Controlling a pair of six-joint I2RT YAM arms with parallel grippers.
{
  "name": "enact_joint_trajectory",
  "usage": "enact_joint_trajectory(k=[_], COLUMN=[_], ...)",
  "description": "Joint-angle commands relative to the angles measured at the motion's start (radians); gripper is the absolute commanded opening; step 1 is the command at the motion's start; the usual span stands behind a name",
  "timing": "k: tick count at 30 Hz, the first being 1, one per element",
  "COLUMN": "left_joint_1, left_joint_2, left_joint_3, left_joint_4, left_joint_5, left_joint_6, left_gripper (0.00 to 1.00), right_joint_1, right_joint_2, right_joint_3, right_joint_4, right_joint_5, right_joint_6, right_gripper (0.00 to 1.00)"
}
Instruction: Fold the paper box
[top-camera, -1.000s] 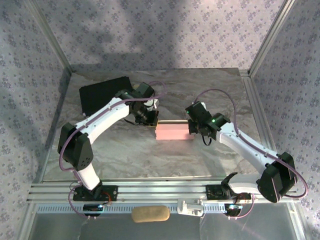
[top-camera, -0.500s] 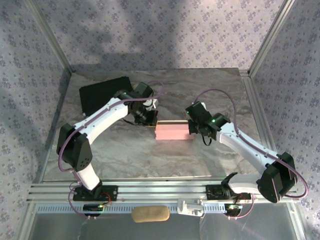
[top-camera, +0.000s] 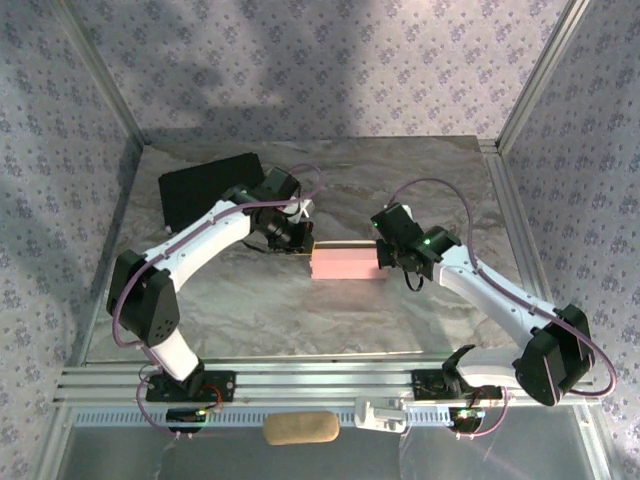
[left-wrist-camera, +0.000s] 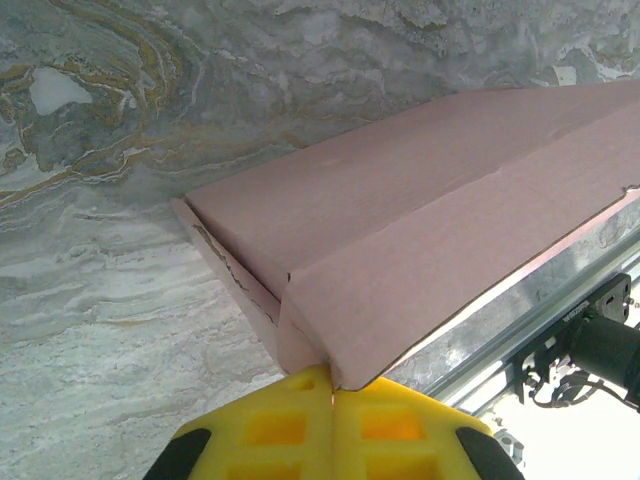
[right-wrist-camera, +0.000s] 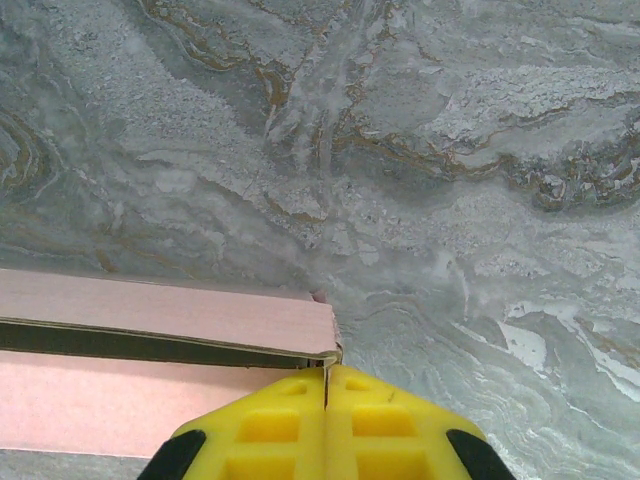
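The pale pink paper box (top-camera: 348, 263) is held, partly folded, above the marbled table (top-camera: 300, 315), mid-table, between my two arms. My left gripper (top-camera: 304, 241) sits at its far left corner. In the left wrist view its yellow jaws are shut (left-wrist-camera: 332, 376), and the box's (left-wrist-camera: 420, 200) folded corner runs into the seam between them. My right gripper (top-camera: 384, 261) is at the box's right end. Its jaws are shut too (right-wrist-camera: 327, 376), with the thin edge of the box's (right-wrist-camera: 150, 310) upper layer pinched at their tips; a dark gap shows under that layer.
A black rectangular case (top-camera: 205, 188) lies at the back left, just behind the left arm. An aluminium rail (top-camera: 320, 385) runs along the near edge, with a tan oblong pad (top-camera: 300, 428) and a white part (top-camera: 380, 412) below it. Patterned walls enclose the table.
The left arm's wrist and forearm have shifted slightly left and toward the near edge. The box and the right arm have stayed put, and both grippers remain shut.
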Motion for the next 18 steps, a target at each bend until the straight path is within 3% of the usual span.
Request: enact_joint_trajectory(k=[1, 15, 18], left_joint_1=[-0.002, -0.013, -0.021], left_joint_2=[-0.015, -0.054, -0.069], left_joint_3=[-0.018, -0.026, 0.015], left_joint_4=[-0.008, -0.038, -0.048], left_joint_5=[0.005, -0.083, -0.088], left_joint_6=[0.004, 0.013, 0.008], left_gripper=[0.00, 0.00, 0.21], right_joint_1=[0.006, 0.002, 0.003], right_joint_2=[-0.004, -0.033, -0.035], right_joint_3=[0.013, 0.003, -0.001], right_joint_4=[-0.022, -0.020, -0.015], right_joint_5=[-0.021, -0.015, -0.024], right_joint_6=[0.004, -0.052, -0.063], right_gripper=[0.00, 0.00, 0.00])
